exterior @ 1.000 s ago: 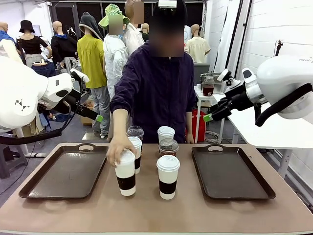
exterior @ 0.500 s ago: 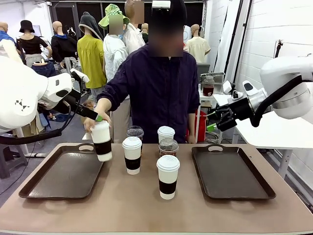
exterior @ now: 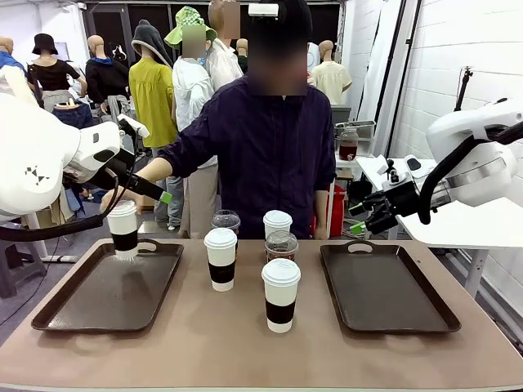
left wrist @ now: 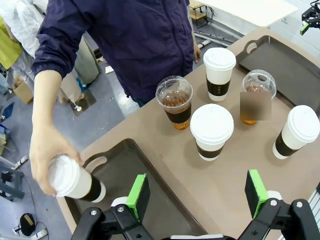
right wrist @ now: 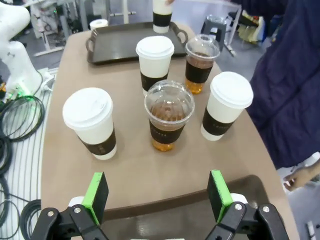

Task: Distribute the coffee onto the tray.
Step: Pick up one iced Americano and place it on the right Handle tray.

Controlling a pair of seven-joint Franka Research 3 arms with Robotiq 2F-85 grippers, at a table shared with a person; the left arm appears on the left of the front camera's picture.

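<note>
1. The table [exterior: 245,359] carries 2 trays.
2. Over the last second the person's hand [left wrist: 47,155] has moved 1 paper cup [exterior: 124,230] from the table's middle to the far left corner of the left tray [exterior: 106,298]. The hand still grips it.
3. The right tray [exterior: 384,298] holds nothing.
4. 5 cups remain between the trays: 3 lidded white cups [exterior: 280,294] and 2 clear domed cups [exterior: 281,245]. Distribution has probably only begun.
5. The left gripper [left wrist: 197,187] hangs above the left tray, released and empty.
6. The right gripper [right wrist: 157,192] has descended toward the right tray's far edge, released and empty.
</note>
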